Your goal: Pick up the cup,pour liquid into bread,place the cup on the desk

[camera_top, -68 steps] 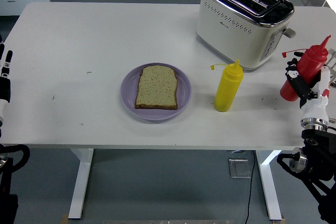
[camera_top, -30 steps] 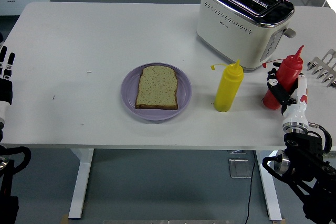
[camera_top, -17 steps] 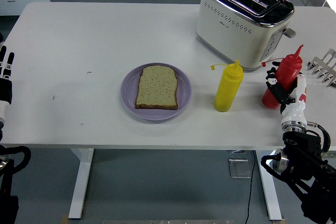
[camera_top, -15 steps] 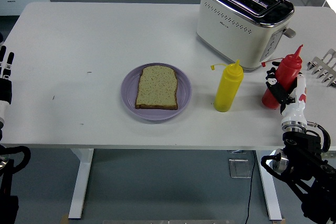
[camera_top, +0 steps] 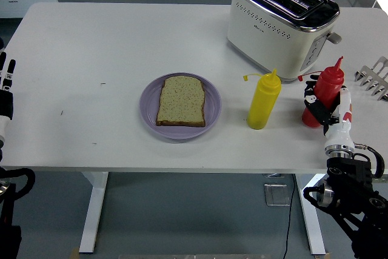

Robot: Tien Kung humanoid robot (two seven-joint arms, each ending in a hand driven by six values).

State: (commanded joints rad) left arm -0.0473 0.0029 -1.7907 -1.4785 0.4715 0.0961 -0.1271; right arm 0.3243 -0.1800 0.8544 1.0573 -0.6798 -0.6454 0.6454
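Note:
A red squeeze bottle (camera_top: 325, 92) stands upright near the table's right edge, and my right hand (camera_top: 323, 108) is shut on its lower half. To its left a yellow squeeze bottle (camera_top: 264, 100) stands free. A slice of bread (camera_top: 181, 100) lies flat on a purple plate (camera_top: 148, 110) in the middle of the table. My left hand (camera_top: 5, 92) rests at the left edge, far from all of it, holding nothing with its fingers straight.
A white and chrome toaster (camera_top: 281, 21) stands at the back right, just behind the two bottles. A metal rack (camera_top: 374, 79) pokes in at the right edge. A white table (camera_top: 91, 59) carries everything; its near edge runs along the lower third.
My right hand has carried the red bottle leftward from the table's right edge and turned it upright; over the last half second it crept slightly further left and down.

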